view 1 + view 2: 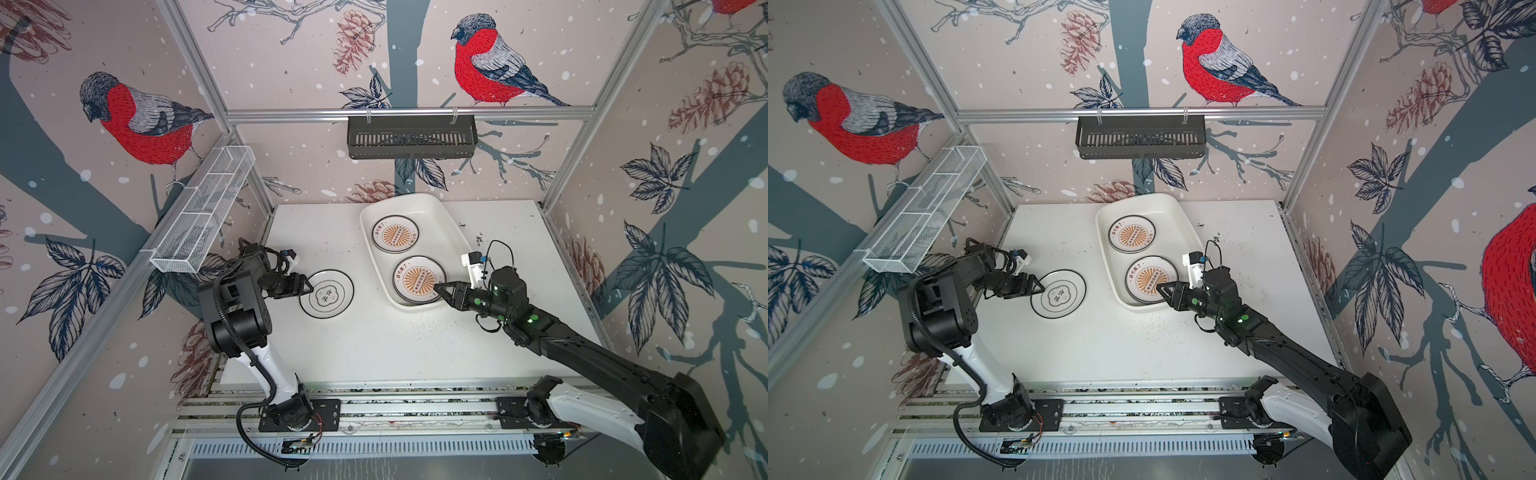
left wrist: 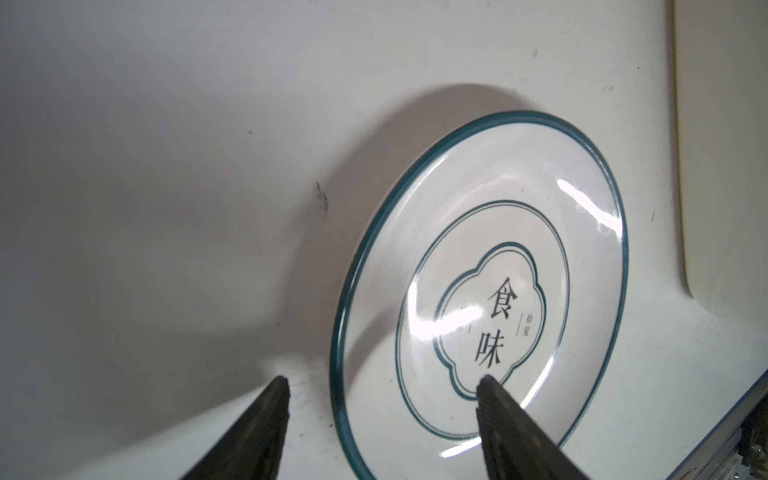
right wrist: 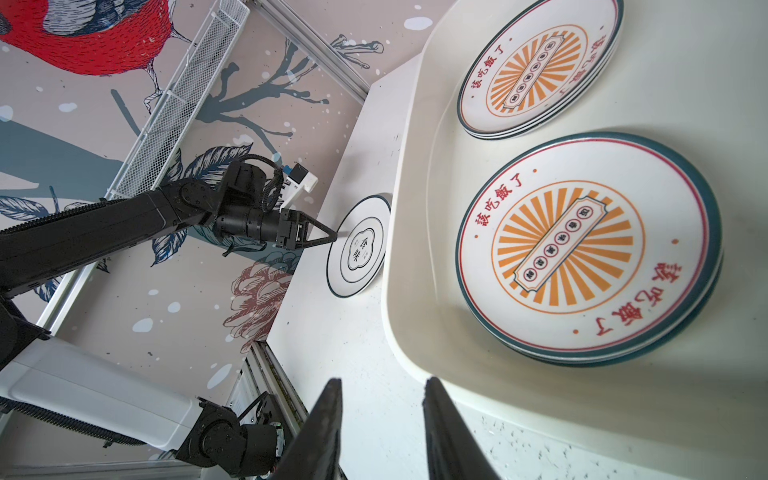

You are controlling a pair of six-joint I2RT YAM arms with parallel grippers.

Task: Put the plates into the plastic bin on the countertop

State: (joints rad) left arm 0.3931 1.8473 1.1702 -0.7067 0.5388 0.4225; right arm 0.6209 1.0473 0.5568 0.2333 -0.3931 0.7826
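A white plate with a thin dark rim and a central emblem (image 1: 332, 297) (image 1: 1059, 294) (image 2: 498, 249) (image 3: 357, 245) lies flat on the countertop (image 1: 374, 345), left of the plastic bin (image 1: 436, 220) (image 1: 1173, 216) (image 3: 419, 208). My left gripper (image 1: 309, 286) (image 1: 1040, 286) (image 2: 383, 380) is open and straddles that plate's left rim, with one finger over the plate and one over the table. Two stacks of sunburst plates sit in the bin, one far (image 1: 395, 233) (image 3: 540, 66) and one near (image 1: 417, 279) (image 3: 582, 249). My right gripper (image 1: 436, 286) (image 1: 1160, 286) (image 3: 383, 382) is open and empty at the bin's near right corner.
A black slotted rack (image 1: 411, 137) hangs on the back rail. A white wire-mesh basket (image 1: 203, 208) hangs along the left rail, above the left arm. Aluminium rails (image 1: 374, 399) edge the front. Dark specks litter the countertop near the bin's right side (image 1: 478, 239).
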